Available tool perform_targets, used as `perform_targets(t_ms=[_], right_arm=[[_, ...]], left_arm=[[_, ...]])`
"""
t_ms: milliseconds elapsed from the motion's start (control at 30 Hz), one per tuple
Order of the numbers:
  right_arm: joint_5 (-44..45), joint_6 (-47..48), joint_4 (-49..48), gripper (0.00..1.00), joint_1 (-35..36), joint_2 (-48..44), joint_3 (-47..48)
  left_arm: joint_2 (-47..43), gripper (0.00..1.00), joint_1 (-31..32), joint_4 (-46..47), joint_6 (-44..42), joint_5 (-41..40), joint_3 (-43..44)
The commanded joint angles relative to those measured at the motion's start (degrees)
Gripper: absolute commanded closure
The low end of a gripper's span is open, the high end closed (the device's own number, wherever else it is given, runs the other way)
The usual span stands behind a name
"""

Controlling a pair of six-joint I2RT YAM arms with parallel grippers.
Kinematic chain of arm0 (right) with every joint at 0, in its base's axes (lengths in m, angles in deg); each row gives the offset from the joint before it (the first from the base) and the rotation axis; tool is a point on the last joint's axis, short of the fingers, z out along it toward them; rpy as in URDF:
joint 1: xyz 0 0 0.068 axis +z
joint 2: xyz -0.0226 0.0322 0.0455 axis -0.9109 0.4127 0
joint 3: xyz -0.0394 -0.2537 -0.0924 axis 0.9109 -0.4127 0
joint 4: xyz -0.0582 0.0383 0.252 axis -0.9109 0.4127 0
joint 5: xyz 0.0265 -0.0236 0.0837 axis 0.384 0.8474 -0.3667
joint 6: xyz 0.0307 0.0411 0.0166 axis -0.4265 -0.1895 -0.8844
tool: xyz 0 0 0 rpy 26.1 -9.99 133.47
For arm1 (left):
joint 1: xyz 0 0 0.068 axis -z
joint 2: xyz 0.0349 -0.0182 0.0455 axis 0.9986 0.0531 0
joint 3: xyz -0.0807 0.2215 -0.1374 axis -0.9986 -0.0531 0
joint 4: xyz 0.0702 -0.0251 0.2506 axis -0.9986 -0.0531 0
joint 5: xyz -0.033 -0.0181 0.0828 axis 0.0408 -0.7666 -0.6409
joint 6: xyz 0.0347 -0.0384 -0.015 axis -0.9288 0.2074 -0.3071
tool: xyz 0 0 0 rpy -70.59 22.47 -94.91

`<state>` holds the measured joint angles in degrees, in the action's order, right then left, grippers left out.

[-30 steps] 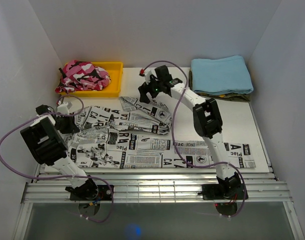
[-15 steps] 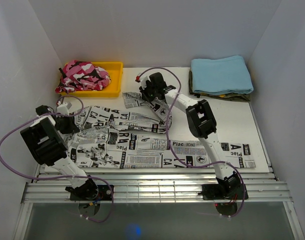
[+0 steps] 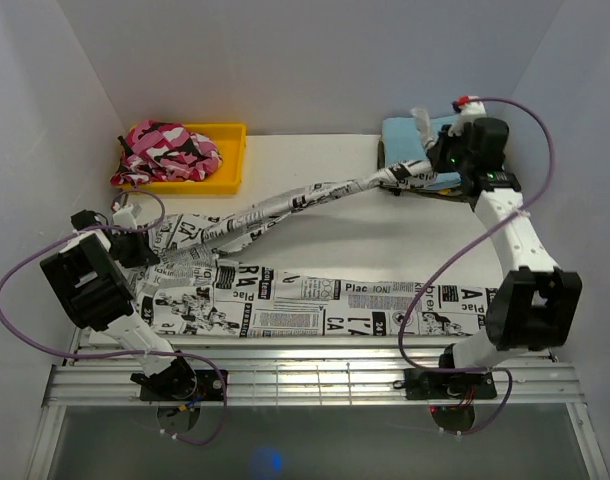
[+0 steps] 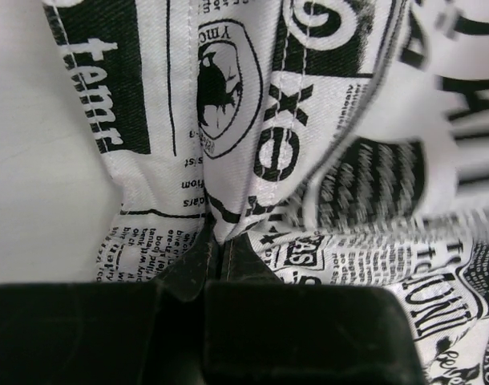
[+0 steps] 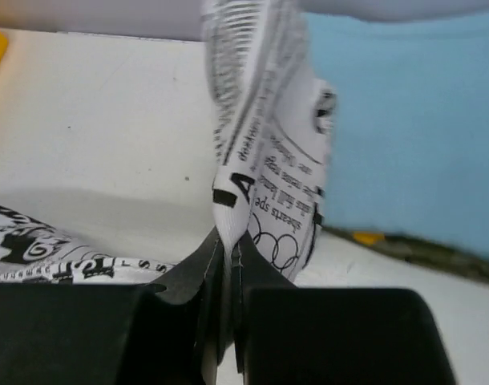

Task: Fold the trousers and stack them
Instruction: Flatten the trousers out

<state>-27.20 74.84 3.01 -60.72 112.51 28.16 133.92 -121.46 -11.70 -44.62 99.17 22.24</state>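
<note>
**One trouser leg strung across the table, both pincers biting cloth**

The white table (image 3: 315, 165) takes up most of what I can see; the trousers (image 3: 285, 300), white with black newsprint all over, are spread across its near half. One leg lies flat along the near edge, running left to right. The other is drawn into a narrow twisted band that slants from the bunched cloth at the left up to the far right corner.

The right arm (image 3: 510, 225) reaches to that far corner; the left arm (image 3: 90, 285) is bent low at the left side of the table. The blue cloth (image 3: 400, 135) sits folded at the far right, partly hidden by the right arm; the yellow tray (image 3: 230, 150) stands at the far left with the pink camouflage garment (image 3: 170, 150) heaped in it, well apart from the trousers.

The right gripper (image 3: 427, 162) hangs at the near left edge of the blue cloth; its wrist view shows the fingers pressed together on a fold of the leg, whose end stands up above them. The left gripper (image 3: 135, 238) sits low at the left, its fingers likewise clamped on a pinch of the printed fabric.
</note>
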Motion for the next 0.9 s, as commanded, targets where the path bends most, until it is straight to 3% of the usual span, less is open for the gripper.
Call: perform_targets(t_ms=[0,67,133,200,233,300,433,533,567,667,700,867], right_arm=[[-3.0,-9.72,-1.17,0.92,-8.2,-8.58,-14.79],[-5.44,-11.66,-2.22,0.77,-11.57,-11.33,-23.04],[-9.07,-12.9,-2.23,0.71,-15.53,-13.19,-26.94],[-13.53,-13.43,-0.49,0.46,-18.08,-13.89,-31.06],[-14.25,-12.82,1.27,0.24,-18.35,-13.98,-31.61],[-14.16,-11.07,5.3,0.14,-19.4,-13.72,-31.71],[-18.37,-4.13,7.26,0.15,-22.66,-14.07,-27.24],[-21.54,8.33,13.55,0.17,-23.36,-12.23,-19.53],[-22.94,15.5,14.89,0.19,-23.36,-11.44,-18.01],[-23.13,23.1,22.42,0.22,-23.63,-7.05,-10.04],[-23.13,29.05,24.9,0.22,-23.63,-3.47,-7.65],[-21.12,49.9,42.36,0.21,-23.63,7.35,4.56]], left_arm=[[2.29,1.0,-0.66,0.4,-0.22,-6.39,-1.6],[2.46,1.0,-0.66,-0.13,0.14,-6.12,-1.51],[2.12,1.0,-0.66,-0.31,0.31,-6.12,-1.69],[1.33,1.0,-0.66,-0.48,0.05,-6.47,-2.13],[1.24,1.0,-0.66,-0.92,-0.21,-6.47,-2.04],[0.71,1.0,-0.66,-2.49,-1.18,-5.86,-1.25],[-2.44,0.95,-0.66,-6.01,-4.34,-2.45,0.15],[-6.22,0.8,-0.66,-8.21,-7.68,1.07,1.21],[-6.84,0.71,-0.66,-9.0,-8.56,2.13,1.91],[-8.08,0.54,-0.66,-12.08,-10.85,4.5,6.21],[-7.82,0.44,-0.57,-13.48,-11.37,4.95,7.61],[-4.22,0.38,0.31,-15.16,-13.39,4.16,14.9]])
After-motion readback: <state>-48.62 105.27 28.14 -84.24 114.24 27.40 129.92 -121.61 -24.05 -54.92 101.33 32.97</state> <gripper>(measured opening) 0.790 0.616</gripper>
